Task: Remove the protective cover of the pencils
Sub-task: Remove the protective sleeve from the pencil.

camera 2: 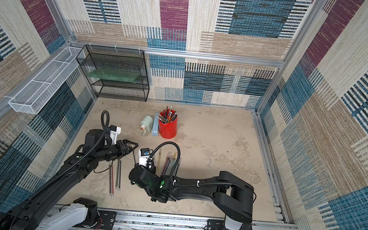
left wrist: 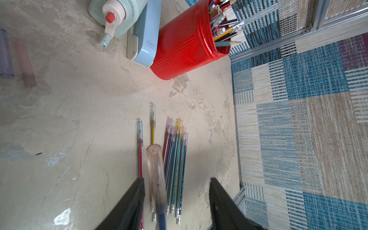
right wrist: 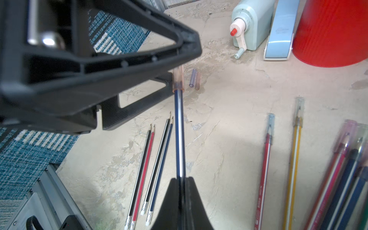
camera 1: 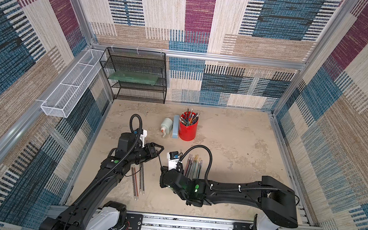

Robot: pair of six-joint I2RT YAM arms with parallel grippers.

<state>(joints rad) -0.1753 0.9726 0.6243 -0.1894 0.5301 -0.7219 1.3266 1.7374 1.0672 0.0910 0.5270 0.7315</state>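
My right gripper [right wrist: 181, 178] is shut on a blue striped pencil [right wrist: 179, 135] and holds it above the table. A clear pinkish cover [right wrist: 177, 81] still sits on the pencil's tip. My left gripper [left wrist: 177, 180] is open, its jaws on either side of that cover [left wrist: 156, 171], which lies nearer one finger. Both grippers meet at the table's middle in both top views: left gripper [camera 1: 159, 150], right gripper [camera 1: 162, 168]. Several bare pencils [right wrist: 147, 169] lie together. Several covered pencils [left wrist: 175, 163] lie in another group. Two loose covers [right wrist: 194, 79] rest on the table.
At the back of the table stand a red cup [camera 1: 188, 127] full of pencils, a blue stapler [camera 1: 175, 126] and a pale green sharpener [camera 1: 165, 125]. A black mesh shelf [camera 1: 135, 74] and a white mesh basket [camera 1: 70, 88] hang on the back left walls.
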